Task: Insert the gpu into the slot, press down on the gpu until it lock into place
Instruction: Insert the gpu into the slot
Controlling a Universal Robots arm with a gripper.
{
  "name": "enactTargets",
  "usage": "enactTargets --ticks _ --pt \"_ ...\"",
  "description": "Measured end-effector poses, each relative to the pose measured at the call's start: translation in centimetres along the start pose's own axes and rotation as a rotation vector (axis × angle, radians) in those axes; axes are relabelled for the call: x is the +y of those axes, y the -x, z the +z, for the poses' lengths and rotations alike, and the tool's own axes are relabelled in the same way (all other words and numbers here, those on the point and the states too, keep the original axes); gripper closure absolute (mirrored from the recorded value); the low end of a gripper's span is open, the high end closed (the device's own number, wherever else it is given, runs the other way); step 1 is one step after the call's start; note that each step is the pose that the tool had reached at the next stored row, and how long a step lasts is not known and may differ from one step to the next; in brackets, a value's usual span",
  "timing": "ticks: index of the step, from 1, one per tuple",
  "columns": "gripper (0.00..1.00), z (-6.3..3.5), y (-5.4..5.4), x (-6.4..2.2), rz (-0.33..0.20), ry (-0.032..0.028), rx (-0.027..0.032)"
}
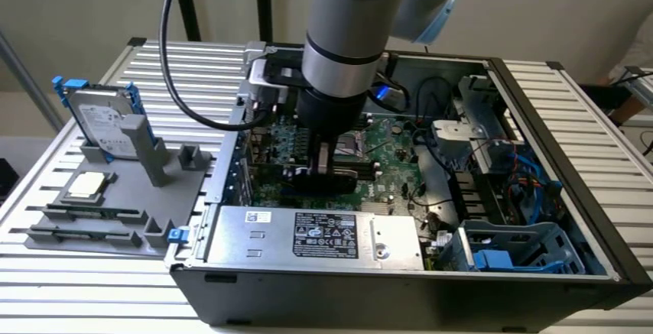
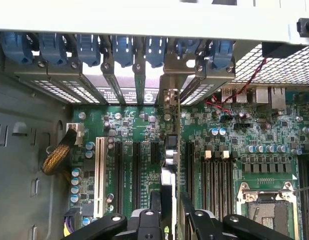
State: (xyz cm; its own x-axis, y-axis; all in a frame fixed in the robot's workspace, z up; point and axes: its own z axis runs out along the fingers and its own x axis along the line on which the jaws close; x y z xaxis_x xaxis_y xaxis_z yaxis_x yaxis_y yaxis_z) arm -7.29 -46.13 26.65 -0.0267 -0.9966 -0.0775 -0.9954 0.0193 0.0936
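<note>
The gpu (image 2: 172, 145) is a thin black card seen edge-on, standing upright on the green motherboard (image 2: 139, 125). Its metal bracket (image 2: 167, 96) sits against the case's rear slot openings. My gripper (image 2: 170, 207) is shut on the gpu, one black finger (image 2: 155, 205) on each side of the card. In the exterior view the gripper (image 1: 326, 167) reaches straight down into the open computer case, and the gpu (image 1: 342, 176) shows as a dark block low over the board. The slot is hidden under the card's lower edge, so I cannot tell how deep the card sits.
Black expansion slots (image 2: 137, 170) and a white one (image 2: 99, 170) run beside the card, memory slots (image 2: 219, 175) on its other side. Blue bracket latches (image 2: 124, 50) line the case rear. A silver power-supply box (image 1: 316, 235) fills the case front. A grey parts fixture (image 1: 102, 196) lies at the exterior view's left.
</note>
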Motion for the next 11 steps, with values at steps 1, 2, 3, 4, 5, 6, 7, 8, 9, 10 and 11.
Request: enactTargets --ticks 1,2,3,4,5,6,7,8,9,10,11 --pt "0.74 0.01 0.0 -0.03 0.0 -0.0001 -0.0002" --pt "0.74 0.01 0.0 -0.05 0.0 -0.0002 -0.0003" --pt "0.74 0.01 0.01 -0.05 0.0 -0.0002 -0.0003" --pt "0.74 0.02 0.01 -0.06 0.0 -0.0001 -0.0001" --pt "0.74 0.03 0.01 -0.06 0.0 -0.0002 -0.0002" --pt "0.74 0.05 0.0 -0.06 0.0 -0.0002 -0.0001" --pt "0.74 0.07 0.0 -0.07 0.0 -0.0002 -0.0002" --pt "0.74 0.09 0.0 -0.07 0.0 -0.0002 -0.0002" --pt "0.74 0.11 0.0 -0.07 0.0 -0.0001 -0.0001" --pt "0.74 0.13 -0.01 -0.07 0.0 0.0 0.0001" --pt "0.74 0.16 -0.01 -0.07 0.0 0.0 0.0001"
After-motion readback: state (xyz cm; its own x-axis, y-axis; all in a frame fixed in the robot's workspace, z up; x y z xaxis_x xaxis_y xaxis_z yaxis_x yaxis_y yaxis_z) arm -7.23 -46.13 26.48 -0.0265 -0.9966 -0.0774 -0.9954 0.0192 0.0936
